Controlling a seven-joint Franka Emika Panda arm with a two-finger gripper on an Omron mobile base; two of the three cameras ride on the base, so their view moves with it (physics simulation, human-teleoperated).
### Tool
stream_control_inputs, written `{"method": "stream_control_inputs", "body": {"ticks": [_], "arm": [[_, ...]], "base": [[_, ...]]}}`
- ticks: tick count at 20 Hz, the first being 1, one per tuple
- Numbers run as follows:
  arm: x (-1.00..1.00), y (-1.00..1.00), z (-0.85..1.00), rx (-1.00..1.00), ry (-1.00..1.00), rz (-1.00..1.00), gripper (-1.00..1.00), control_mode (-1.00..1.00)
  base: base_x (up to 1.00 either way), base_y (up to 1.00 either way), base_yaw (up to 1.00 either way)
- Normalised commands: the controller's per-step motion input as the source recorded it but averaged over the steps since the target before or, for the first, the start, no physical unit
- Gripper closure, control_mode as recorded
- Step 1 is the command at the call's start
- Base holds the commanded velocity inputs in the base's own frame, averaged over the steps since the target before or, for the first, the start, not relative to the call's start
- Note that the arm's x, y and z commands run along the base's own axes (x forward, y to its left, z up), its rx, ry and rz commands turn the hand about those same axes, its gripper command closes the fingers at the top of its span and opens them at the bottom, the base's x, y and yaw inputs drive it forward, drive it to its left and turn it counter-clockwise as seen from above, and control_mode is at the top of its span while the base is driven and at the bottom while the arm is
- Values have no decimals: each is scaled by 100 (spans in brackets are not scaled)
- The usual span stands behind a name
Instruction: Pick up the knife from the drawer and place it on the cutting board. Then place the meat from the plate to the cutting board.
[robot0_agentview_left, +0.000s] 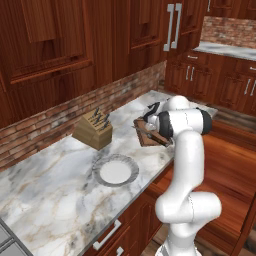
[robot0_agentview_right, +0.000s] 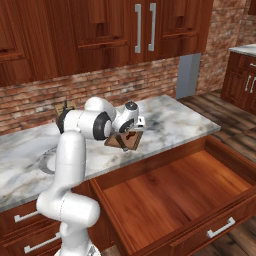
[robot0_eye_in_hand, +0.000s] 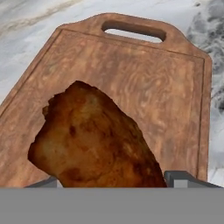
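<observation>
On the counter, the knife block stands behind the plate, the cutting board right of both.

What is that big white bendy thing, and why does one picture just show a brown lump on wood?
The white thing is a robot arm in a pretend, computer-drawn kitchen. Two pictures come from cameras behind it, one on each side. The third comes from a camera on its hand, looking down past its claw. The brown lump is the meat, held between the claw's two fingers, just over the cutting board. On the marble counter sit a plate, with nothing on it now, and a knife block. Below the counter, the big wooden drawer is pulled open.
</observation>
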Motion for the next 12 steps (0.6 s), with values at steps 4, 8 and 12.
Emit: {"method": "stream_control_inputs", "body": {"ticks": [4, 8, 12], "arm": [[23, 0, -22, 0, 0, 0, 100, -100], [22, 0, -31, 0, 0, 0, 100, -100], [10, 0, -34, 0, 2, 0, -100, -100]], "base": [[0, 0, 0], [0, 0, 0], [0, 0, 0]]}}
